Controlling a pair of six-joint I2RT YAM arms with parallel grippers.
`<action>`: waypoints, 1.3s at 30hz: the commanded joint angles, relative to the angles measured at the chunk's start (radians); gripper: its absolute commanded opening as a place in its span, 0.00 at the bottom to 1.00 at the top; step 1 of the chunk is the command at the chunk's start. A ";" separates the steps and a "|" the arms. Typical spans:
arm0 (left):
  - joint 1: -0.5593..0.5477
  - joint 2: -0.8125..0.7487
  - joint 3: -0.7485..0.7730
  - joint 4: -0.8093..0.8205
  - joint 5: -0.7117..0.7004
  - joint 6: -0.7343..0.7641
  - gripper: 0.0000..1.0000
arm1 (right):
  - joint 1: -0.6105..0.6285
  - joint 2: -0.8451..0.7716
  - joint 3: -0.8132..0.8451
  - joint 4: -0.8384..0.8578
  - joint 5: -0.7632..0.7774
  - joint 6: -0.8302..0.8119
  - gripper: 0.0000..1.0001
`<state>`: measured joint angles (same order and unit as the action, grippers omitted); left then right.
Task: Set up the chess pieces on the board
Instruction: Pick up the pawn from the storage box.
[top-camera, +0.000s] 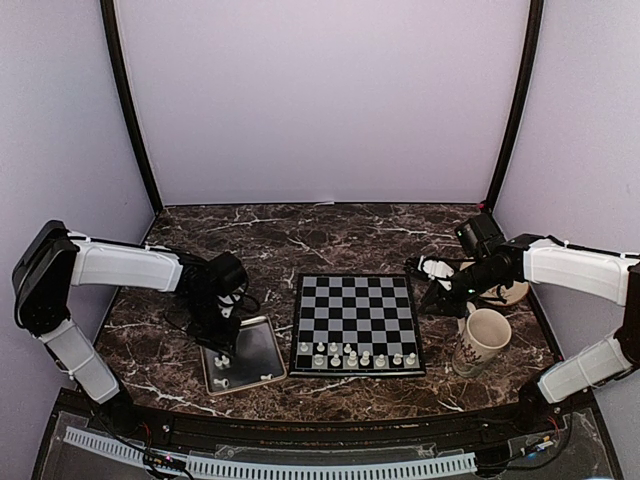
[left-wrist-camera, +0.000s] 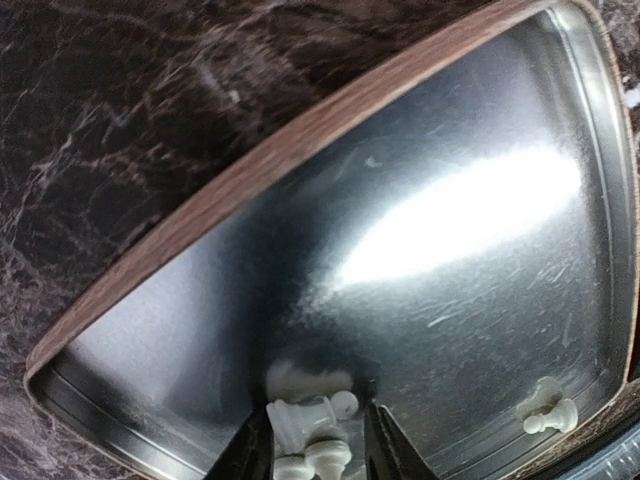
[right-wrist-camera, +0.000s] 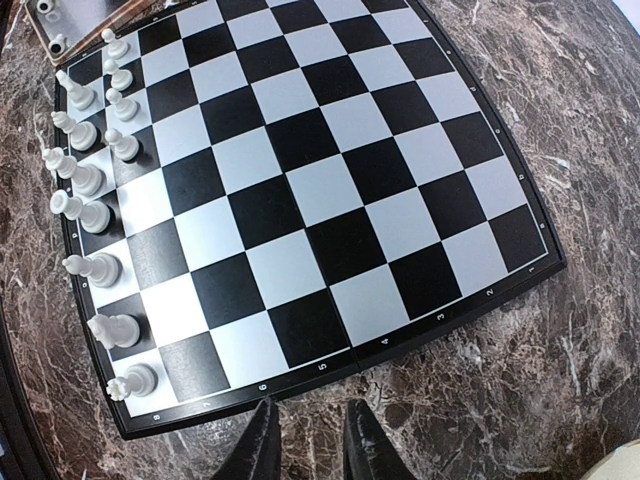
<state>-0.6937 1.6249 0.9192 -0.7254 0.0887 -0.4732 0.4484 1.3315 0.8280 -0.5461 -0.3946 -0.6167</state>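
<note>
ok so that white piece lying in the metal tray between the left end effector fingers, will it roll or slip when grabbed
Likely to roll: the piece lies on its side with a rounded body. It may skate, since the tray looks smooth and shiny. Probably light, being tiny.

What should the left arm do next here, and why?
Probably close the left end effector on the chess piece lying between its fingers in the tray, then lift it: the jaws straddle it, and the second row of the board has empty squares.
</note>
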 joint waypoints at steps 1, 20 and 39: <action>0.000 0.012 0.038 0.031 0.065 0.040 0.34 | -0.010 0.006 -0.006 0.000 0.005 -0.004 0.23; -0.018 0.067 0.137 -0.060 -0.035 0.245 0.48 | -0.012 0.003 -0.007 -0.002 0.007 -0.005 0.23; -0.108 0.085 0.114 -0.137 -0.099 0.345 0.40 | -0.013 0.020 -0.003 -0.005 -0.002 -0.008 0.24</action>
<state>-0.7818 1.7039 1.0401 -0.8036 0.0322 -0.1123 0.4419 1.3418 0.8280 -0.5468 -0.3916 -0.6170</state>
